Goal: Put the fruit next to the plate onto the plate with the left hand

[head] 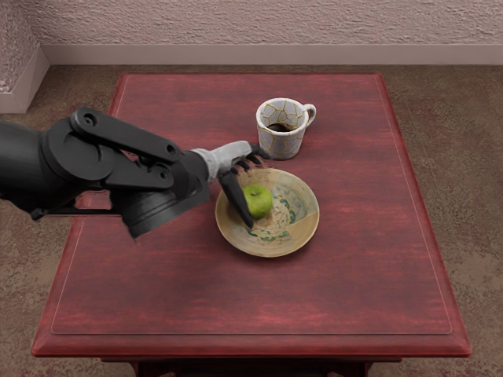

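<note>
A green apple lies on the tan patterned plate in the middle of the red table. My left hand comes in from the left and sits over the plate's left rim, right beside the apple. Its dark fingers are spread around the apple's left and top sides. I cannot tell whether they still touch the fruit.
A white cracked-pattern mug with dark liquid stands just behind the plate, close to my fingertips. The red table extends to the right and front of the plate. My bulky left forearm covers the table's left part.
</note>
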Controlling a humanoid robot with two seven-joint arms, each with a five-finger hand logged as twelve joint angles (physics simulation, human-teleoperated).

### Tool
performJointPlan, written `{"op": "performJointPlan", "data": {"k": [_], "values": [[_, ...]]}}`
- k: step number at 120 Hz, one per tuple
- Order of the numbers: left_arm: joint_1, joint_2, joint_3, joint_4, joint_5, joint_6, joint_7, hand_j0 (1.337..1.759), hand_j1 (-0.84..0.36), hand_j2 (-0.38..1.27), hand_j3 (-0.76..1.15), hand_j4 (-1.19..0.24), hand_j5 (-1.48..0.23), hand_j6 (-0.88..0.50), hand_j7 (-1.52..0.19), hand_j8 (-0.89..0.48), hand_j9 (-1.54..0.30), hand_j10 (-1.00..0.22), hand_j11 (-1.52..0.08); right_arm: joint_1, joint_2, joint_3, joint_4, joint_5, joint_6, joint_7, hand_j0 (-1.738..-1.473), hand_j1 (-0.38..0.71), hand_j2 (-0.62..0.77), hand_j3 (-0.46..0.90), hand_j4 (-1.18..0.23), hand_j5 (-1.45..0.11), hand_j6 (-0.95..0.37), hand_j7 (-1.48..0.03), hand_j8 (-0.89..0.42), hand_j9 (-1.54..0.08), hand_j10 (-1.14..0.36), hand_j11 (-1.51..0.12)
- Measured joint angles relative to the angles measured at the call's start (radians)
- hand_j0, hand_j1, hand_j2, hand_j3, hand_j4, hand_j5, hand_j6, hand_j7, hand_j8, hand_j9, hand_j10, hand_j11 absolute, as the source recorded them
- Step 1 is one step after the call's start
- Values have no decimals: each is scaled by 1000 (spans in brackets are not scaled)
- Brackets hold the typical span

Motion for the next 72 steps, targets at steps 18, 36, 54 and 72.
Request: {"op": "performJointPlan", "data": {"k": [18, 36, 54, 72], "values": [[-38, 180, -1, 5, 4, -114, 0, 1658, 230, 52, 0, -106, -140, -94, -140, -99, -139, -107, -139, 0, 0, 0, 0, 0, 0, 0, -1658, -349, 0, 0, 0, 0, 0, 0, 0, 0, 0, 0], [-51, 365, -1, 4, 8, -412, 7, 1658, 281, 27, 0, -60, -79, -54, -79, -56, -78, -60, -78, 0, 0, 0, 0, 0, 0, 0, -1658, -349, 0, 0, 0, 0, 0, 0, 0, 0, 0, 0], [-29, 541, 2, 2, 9, -498, 9, 1658, 306, 15, 0, -38, -50, -35, -49, -37, -49, -38, -49, 0, 0, 0, 0, 0, 0, 0, -1658, -349, 0, 0, 0, 0, 0, 0, 0, 0, 0, 0], [0, 671, 5, 0, 10, -526, 5, 1658, 318, 9, 0, -27, -36, -26, -35, -26, -35, -27, -35, 0, 0, 0, 0, 0, 0, 0, -1658, -349, 0, 0, 0, 0, 0, 0, 0, 0, 0, 0]]}}
